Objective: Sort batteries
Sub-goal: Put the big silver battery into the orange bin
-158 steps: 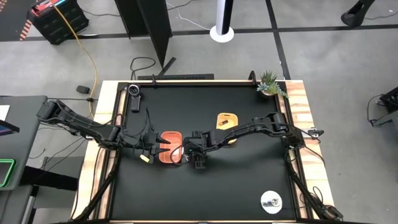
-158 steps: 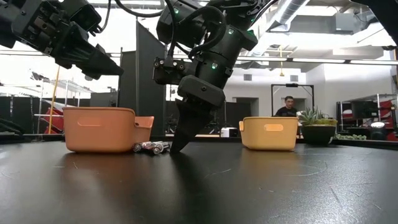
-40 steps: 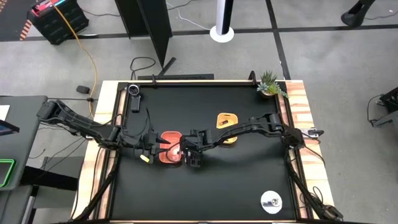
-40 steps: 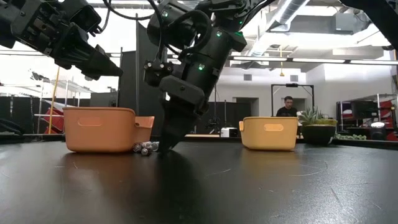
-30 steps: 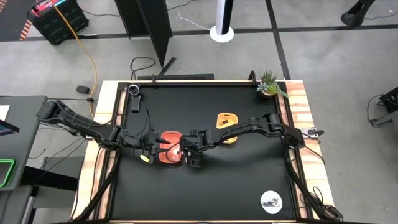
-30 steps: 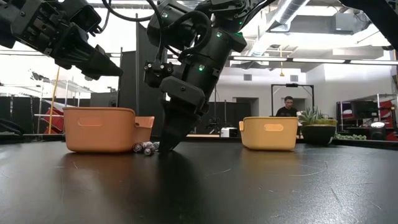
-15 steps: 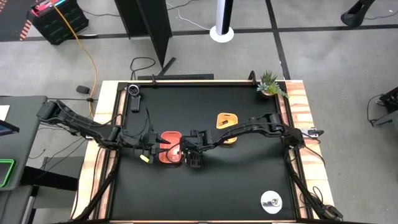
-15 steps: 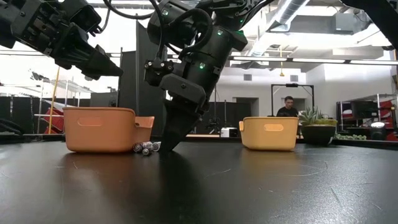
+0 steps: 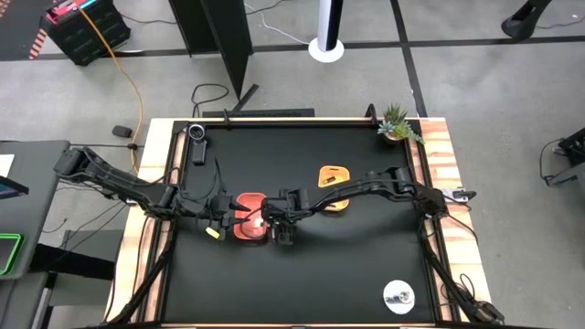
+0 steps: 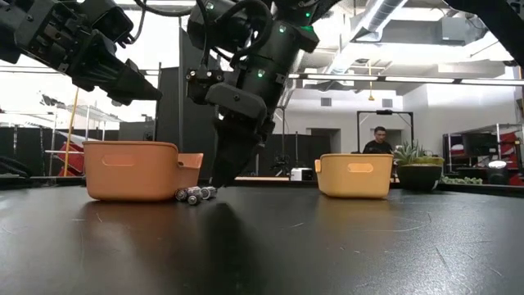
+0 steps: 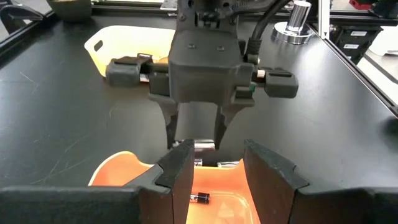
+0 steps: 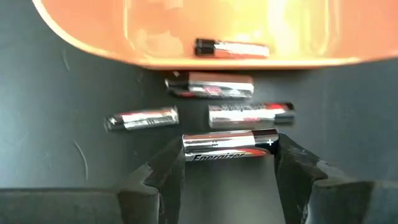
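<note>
Pick-up in hand — right hand [image 12: 229, 163] closed on one battery [image 12: 229, 148] beside the orange tray [image 9: 250, 228].
Next: lift clear of three loose neighbours — left hand [image 11: 216, 180] waits open above the tray.

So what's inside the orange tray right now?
One small dark-and-silver cylindrical battery lies inside the orange rounded plastic tray. The left claw and the tray's near wall hide part of the floor, so there may be more.
</note>
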